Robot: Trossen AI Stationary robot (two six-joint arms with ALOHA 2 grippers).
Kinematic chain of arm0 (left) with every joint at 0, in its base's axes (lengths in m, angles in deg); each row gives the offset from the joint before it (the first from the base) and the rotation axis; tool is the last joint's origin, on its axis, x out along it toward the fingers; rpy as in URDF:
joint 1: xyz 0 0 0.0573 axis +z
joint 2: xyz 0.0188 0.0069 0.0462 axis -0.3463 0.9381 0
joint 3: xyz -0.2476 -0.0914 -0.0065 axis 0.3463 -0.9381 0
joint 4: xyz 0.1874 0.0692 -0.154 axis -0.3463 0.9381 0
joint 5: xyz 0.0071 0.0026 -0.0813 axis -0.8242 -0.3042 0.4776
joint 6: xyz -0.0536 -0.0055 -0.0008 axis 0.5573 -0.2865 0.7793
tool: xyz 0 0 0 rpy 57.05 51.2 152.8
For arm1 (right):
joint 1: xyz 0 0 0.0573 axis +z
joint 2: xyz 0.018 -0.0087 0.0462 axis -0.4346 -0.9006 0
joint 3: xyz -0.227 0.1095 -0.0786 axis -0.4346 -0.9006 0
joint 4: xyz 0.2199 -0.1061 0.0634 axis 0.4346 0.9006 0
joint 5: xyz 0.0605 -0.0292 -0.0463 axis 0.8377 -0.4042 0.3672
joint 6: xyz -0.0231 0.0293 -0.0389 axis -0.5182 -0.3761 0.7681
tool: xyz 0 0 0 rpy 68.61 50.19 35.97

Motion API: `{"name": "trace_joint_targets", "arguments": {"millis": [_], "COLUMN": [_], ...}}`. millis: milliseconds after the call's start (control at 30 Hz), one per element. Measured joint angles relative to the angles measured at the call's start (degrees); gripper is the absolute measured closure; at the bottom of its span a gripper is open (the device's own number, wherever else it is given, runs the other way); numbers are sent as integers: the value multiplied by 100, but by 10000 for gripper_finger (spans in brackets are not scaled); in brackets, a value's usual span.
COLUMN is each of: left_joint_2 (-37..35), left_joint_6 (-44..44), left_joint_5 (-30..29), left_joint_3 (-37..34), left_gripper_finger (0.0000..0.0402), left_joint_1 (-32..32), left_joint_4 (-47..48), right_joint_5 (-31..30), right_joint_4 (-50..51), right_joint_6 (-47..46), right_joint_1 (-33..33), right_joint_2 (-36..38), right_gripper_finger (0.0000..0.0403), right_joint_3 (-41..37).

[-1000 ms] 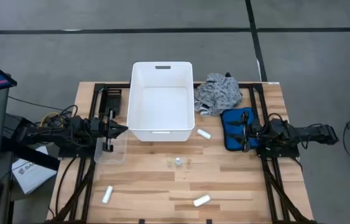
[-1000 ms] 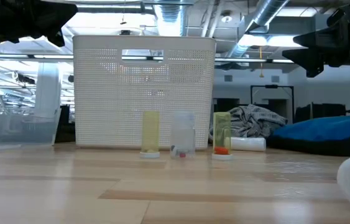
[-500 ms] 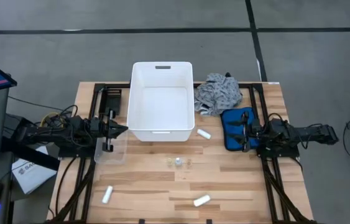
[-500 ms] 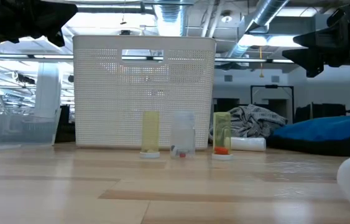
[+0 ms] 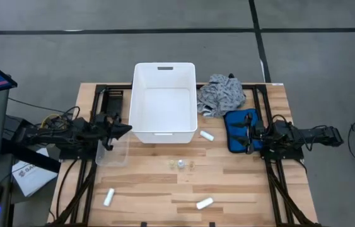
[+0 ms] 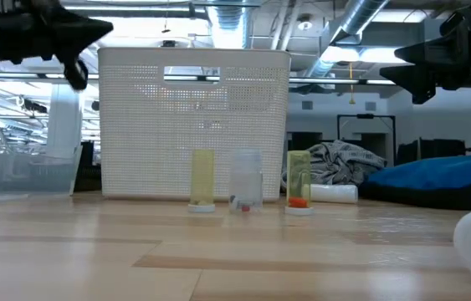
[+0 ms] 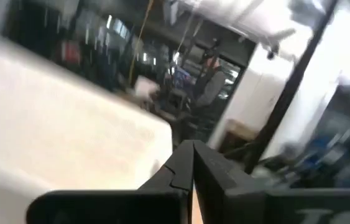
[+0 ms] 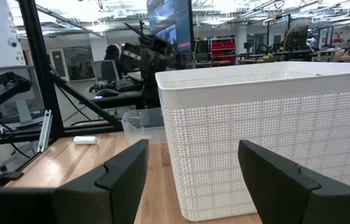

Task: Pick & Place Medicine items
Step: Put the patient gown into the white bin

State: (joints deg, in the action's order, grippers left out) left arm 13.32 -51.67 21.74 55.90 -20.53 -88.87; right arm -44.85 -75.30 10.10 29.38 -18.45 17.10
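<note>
dark left claw (image 5: 122,129) pinched, beside bin (image 5: 163,101), seemingly raised.

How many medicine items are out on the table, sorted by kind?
White tubes: 3
Small vials standing in front of the white bin: 3
Total: 6

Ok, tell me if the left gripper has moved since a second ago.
Yes. The left gripper, shut, has rotated and shifted slightly beside the white bin, which has stayed put.
</note>
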Motion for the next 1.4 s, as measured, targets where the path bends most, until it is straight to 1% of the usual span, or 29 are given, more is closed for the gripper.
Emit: {"name": "trace_joint_targets", "arguments": {"millis": [100,133,367,667,833,967,1067,1167,1300,1400], "left_joint_2": [207,263,474,472,475,473,470,472,472,472], "left_joint_6": [2045,2503,3073,3106,3106,3106,3100,3064,3047,2507], "left_joint_5": [221,274,253,252,380,506,576,628,863,861], "left_joint_3": [0,0,0,0,0,0,0,0,0,12], "left_gripper_finger": [401,401,401,401,401,401,401,401,401,401], "left_joint_1": [0,0,0,0,0,0,0,0,0,0], "left_joint_4": [-76,-141,-555,-1061,-1177,-1540,-2063,-2473,-3071,-3691], "right_joint_5": [-2,0,-1,-2,-1,-2,0,-2,-4,-23], "right_joint_4": [1,2,2,0,-48,-127,-666,-1389,-2302,-3159], "right_joint_6": [-2,0,-2,-1,-20,-17,-237,-861,-1569,-1845], "right_joint_1": [-1,0,0,-1,-1,0,0,4,-4,-4], "right_joint_2": [1,1,0,0,1,0,0,2,0,0], "right_gripper_finger": [159,159,159,159,159,159,159,159,159,159], "right_joint_3": [-1,-2,-1,-1,0,0,0,-1,-2,0]}}
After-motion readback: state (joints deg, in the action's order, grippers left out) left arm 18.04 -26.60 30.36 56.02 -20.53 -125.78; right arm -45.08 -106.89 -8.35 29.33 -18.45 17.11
